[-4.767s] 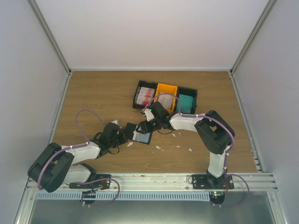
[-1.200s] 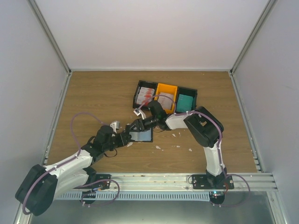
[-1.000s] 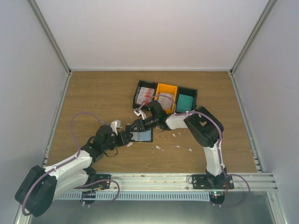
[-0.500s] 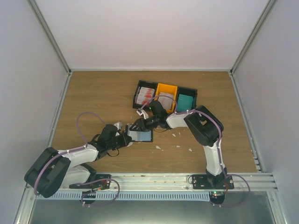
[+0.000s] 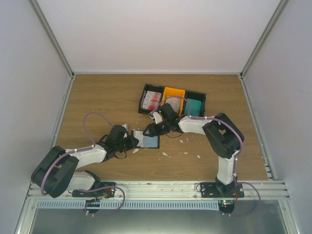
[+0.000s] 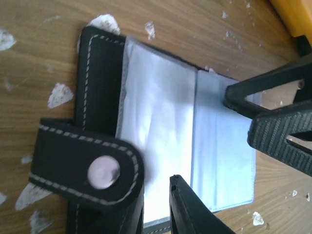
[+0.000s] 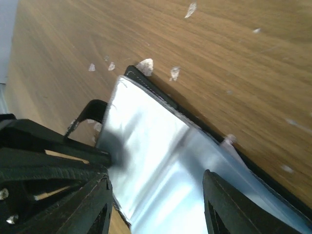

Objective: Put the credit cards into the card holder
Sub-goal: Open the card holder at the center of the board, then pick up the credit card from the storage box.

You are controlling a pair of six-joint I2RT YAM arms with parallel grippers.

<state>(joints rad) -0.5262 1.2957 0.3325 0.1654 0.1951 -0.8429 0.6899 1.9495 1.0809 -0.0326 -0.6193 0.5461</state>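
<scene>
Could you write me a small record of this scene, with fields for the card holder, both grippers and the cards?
card holder: lies open, bluish-grey inside facing up
left gripper: jaws narrow, over one side of the holder
right gripper: jaws apart over the open holder, holding no card
credit cards: sorted in the three trays; none visible in the holder

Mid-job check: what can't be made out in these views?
- Card holder slots: too small from top, glare-washed in both wrist views.
- Left gripper hold: snap tab covers one jaw, left wrist view.
- Credit cards in trays: top view only, too small to count.
</scene>
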